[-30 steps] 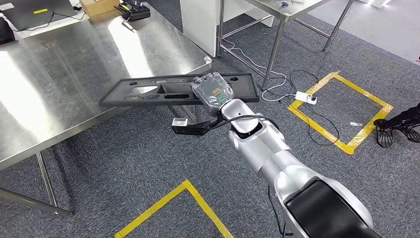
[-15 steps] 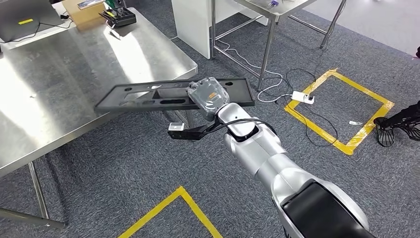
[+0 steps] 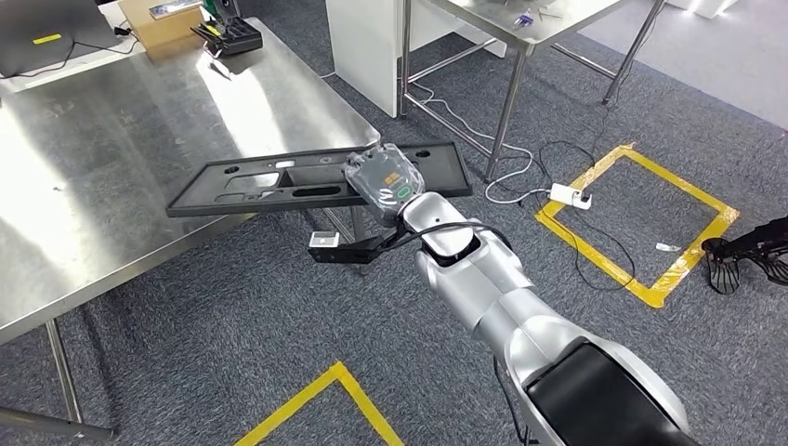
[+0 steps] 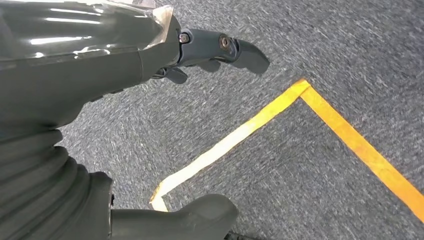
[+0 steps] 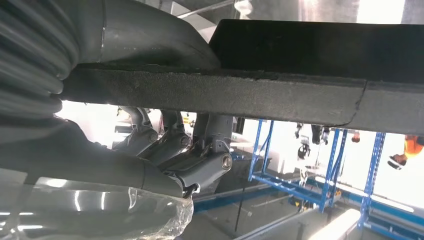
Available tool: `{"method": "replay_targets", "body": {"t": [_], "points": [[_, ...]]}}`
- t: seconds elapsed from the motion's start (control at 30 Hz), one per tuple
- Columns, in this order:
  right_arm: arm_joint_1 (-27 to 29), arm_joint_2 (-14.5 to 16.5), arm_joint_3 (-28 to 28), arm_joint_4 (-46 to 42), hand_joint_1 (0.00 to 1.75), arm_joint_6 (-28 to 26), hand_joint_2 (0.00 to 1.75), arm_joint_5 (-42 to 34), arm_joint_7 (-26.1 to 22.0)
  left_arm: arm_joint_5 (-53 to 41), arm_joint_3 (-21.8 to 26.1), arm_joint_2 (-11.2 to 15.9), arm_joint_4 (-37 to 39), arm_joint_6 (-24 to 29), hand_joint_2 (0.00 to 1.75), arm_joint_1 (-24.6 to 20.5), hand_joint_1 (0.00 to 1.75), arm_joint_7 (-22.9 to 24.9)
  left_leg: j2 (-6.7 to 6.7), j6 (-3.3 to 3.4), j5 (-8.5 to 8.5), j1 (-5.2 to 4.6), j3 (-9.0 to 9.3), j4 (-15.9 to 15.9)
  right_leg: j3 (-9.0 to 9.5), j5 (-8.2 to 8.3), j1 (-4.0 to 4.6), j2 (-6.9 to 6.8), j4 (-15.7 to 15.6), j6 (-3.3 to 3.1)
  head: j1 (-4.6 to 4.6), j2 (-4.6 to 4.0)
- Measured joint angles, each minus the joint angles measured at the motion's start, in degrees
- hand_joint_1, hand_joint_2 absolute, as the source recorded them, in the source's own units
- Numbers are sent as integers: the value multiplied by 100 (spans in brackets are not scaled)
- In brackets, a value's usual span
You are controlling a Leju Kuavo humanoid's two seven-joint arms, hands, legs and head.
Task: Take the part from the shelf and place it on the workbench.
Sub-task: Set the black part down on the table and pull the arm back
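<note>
Steel counter (image 3: 111, 167), ahead-left of me: goal surface. Black slotted panel (image 3: 279, 186), the part: held level in air, far end overhanging counter's near edge, rest over carpet. R hand (image 3: 383, 181): fingers (image 5: 175, 145) clamped on top of panel, thumb under it. L hand (image 4: 125, 65): fingers apart, holding nothing, above the carpet. Step: carry-to-counter, nearly done. Next, I judge: push further over counter, lower flat, release.
</note>
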Motion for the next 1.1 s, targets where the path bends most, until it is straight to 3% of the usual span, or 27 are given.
{"method": "replay_targets", "body": {"t": [0.07, 0.17, 0.23, 0.3, 0.37, 0.47, 0.5, 0.53, 0.57, 0.63, 0.7, 0.73, 0.8, 0.87, 0.93, 1.0, 1.03, 1.07, 1.1], "points": [[32, -5, 1, 2, 150, 0, 175, 4, -1, 12, 2, -9, 0, -1, 175, 7, 0, -1, -10, -19, -30, 7, 7, 16, -127, 38, -20, -1, 71, 57, 4, 0], [39, -6, 1, 2, 150, 0, 175, 6, -1, 14, 2, -13, 0, -1, 175, 11, 0, -1, -13, -27, -41, 9, 10, 24, -120, 88, -29, -1, 2, 84, 3, 0], [36, -4, 1, 1, 150, 2, 175, 5, -4, 14, 4, -19, 0, 0, 175, 15, 0, -1, -35, -85, -104, 25, 19, 82, 70, 411, -66, 14, -579, 174, 0, 0], [43, 0, 4, 8, 150, 7, 175, 22, -20, -8, 13, -24, -1, 7, 175, 15, 0, -4, -72, -210, -208, 50, -11, 211, 303, 750, -94, 19, -1235, 120, -14, 0], [44, 19, 8, 15, 150, 11, 175, 52, -29, -38, 25, -24, -1, 14, 175, 12, 0, -5, -58, -312, -367, 72, -150, 495, 386, 777, -98, -18, -1344, -50, -46, 0], [41, 39, 11, 15, 150, 11, 175, 72, -23, -71, 36, -25, -1, 14, 175, 13, 0, -8, -27, -383, -802, 96, -693, 1476, 433, 743, -83, -101, -1350, -123, -77, 0], [52, 39, 11, 15, 150, 11, 175, 77, -23, -80, 38, -25, -1, 13, 175, 17, 0, -9, -24, -393, -871, 99, -859, 1725, 439, 732, -70, -132, -1349, -138, -78, 0], [64, 38, 12, 15, 150, 11, 175, 81, -24, -81, 41, -24, -1, 10, 175, 22, 0, -10, -17, -395, -832, 101, -927, 1773, 446, 724, -61, -161, -1349, -148, -82, 0], [71, 38, 13, 15, 150, 11, 175, 85, -25, -84, 45, -23, -1, 7, 175, 26, 0, -11, 0, -388, -688, 103, -882, 1607, 458, 717, -55, -190, -1349, -154, -83, 0], [69, 40, 14, 15, 150, 11, 175, 95, -25, -89, 51, -20, -2, 0, 175, 22, 0, -16, 136, -354, -270, 96, -554, 869, 489, 703, -46, -244, -1350, -157, -85, 0], [60, 35, 14, 15, 150, 11, 175, 106, -25, -93, 54, -19, -2, -7, 175, 4, 0, -20, 298, -301, -109, 57, -340, 353, 511, 686, -17, -303, -1354, -136, -83, 0], [61, 32, 14, 15, 150, 11, 175, 109, -25, -95, 54, -19, -2, -9, 175, -2, 0, -22, 329, -274, -113, 33, -322, 278, 521, 671, -2, -335, -1358, -110, -81, 0], [66, 32, 15, 13, 150, 11, 175, 115, -25, -98, 55, -22, -2, -11, 175, -2, 0, -19, 246, -211, -82, 23, -301, 252, 534, 634, 20, -398, -1360, -51, -79, 1], [62, 32, 17, 7, 150, 11, 175, 115, -24, -98, 55, -26, -2, -7, 175, 1, 0, -1, 151, -143, -21, 45, -235, 207, 474, 505, 21, -327, -1163, -24, -69, 1], [69, 16, 18, 2, 150, 14, 175, 114, -25, -98, 56, -27, -2, -1, 175, -7, 0, 19, 46, -96, 9, 50, -203, 187, 205, 209, 8, -173, -539, -55, -57, 1], [110, -8, 21, 2, 150, 21, 175, 116, -26, -98, 57, -27, -2, 2, 175, -9, 0, 37, -88, -82, 9, 44, -207, 190, -149, -48, 3, -102, 171, -67, -46, 0], [133, -18, 24, 2, 150, 26, 175, 118, -27, -98, 57, -28, -2, 3, 175, -4, 0, 47, -160, -82, 7, 42, -208, 192, -229, -61, 3, -86, 298, -44, -43, 0], [147, -23, 27, 2, 150, 28, 175, 119, -27, -98, 57, -31, -2, 4, 175, 1, 0, 58, -230, -83, 6, 40, -207, 195, -194, 25, 3, -72, 183, -6, -41, 0], [151, -25, 28, 1, 150, 31, 175, 119, -29, -98, 57, -35, -2, 5, 175, 4, 0, 66, -301, -87, 3, 39, -204, 200, -52, 186, 2, -41, -152, 33, -41, 0]]}}
